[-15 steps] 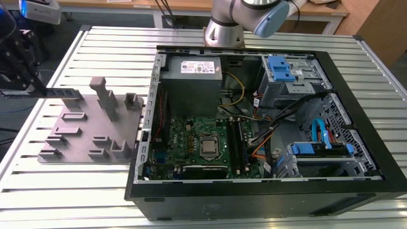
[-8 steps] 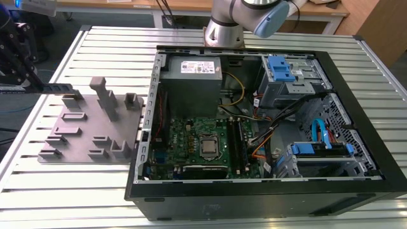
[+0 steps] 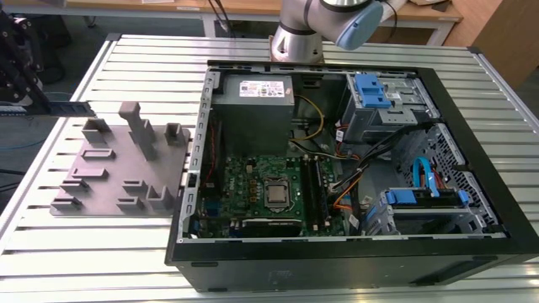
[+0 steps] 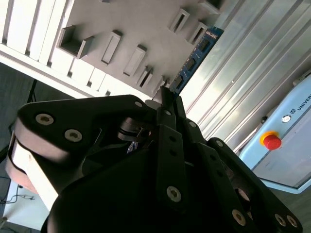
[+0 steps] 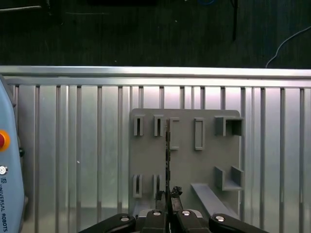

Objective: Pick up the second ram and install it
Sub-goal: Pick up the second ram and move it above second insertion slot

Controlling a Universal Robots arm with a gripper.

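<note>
My gripper [image 4: 166, 99] was closed tight on the second ram [image 4: 197, 56] near the grey fixture plate [image 5: 184, 165]; the open computer case [image 3: 337, 252] held a motherboard [image 3: 248, 183].

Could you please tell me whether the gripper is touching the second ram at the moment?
Touching. In the second wrist view the gripper is shut on the middle of the second ram, with no gap between them.
</note>
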